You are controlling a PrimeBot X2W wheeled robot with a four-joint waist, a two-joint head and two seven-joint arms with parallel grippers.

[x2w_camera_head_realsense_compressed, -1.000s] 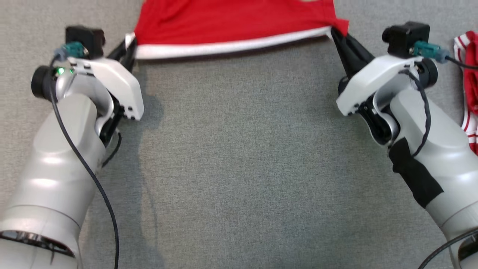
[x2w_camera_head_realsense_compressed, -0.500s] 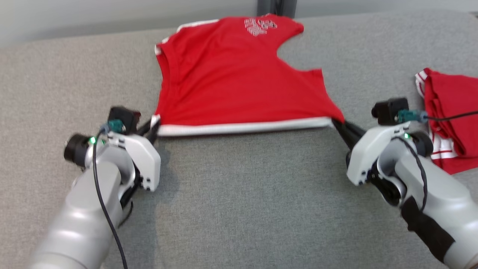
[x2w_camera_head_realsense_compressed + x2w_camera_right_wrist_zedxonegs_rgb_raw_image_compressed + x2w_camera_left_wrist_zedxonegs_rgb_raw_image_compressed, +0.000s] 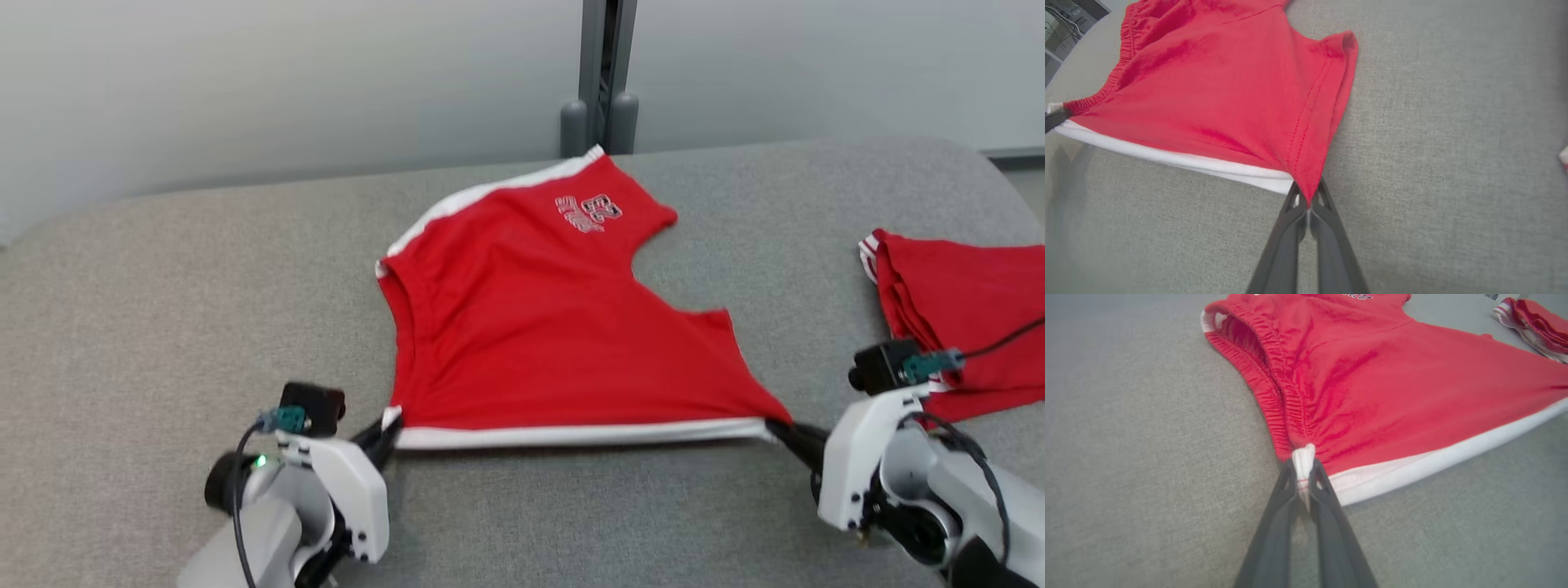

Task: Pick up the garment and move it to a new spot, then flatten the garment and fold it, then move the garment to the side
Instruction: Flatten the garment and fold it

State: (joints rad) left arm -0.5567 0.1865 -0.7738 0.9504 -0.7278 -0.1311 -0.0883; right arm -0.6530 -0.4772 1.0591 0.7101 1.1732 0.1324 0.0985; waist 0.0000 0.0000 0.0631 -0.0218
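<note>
The head camera has tipped up, so the whole red shorts [image 3: 539,327] now show, spread on the grey desk [image 3: 163,310]. The left tool [image 3: 389,424] stays pinched shut on the waistband corner and the right tool [image 3: 775,426] on the leg-hem corner, the white stripe taut between them. Flattening looks nearly done, with folding next

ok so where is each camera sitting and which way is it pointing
head view: on the head, facing forward and down at the red garment on the grey surface; left claw and right claw each pinch a near corner.
left wrist view: on the left wrist, looking along its own fingers to the white-trimmed corner they clamp.
right wrist view: on the right wrist, looking along its own fingers to the other corner.
shared: all three show the garment; right wrist view also catches the left claw's tip.
</note>
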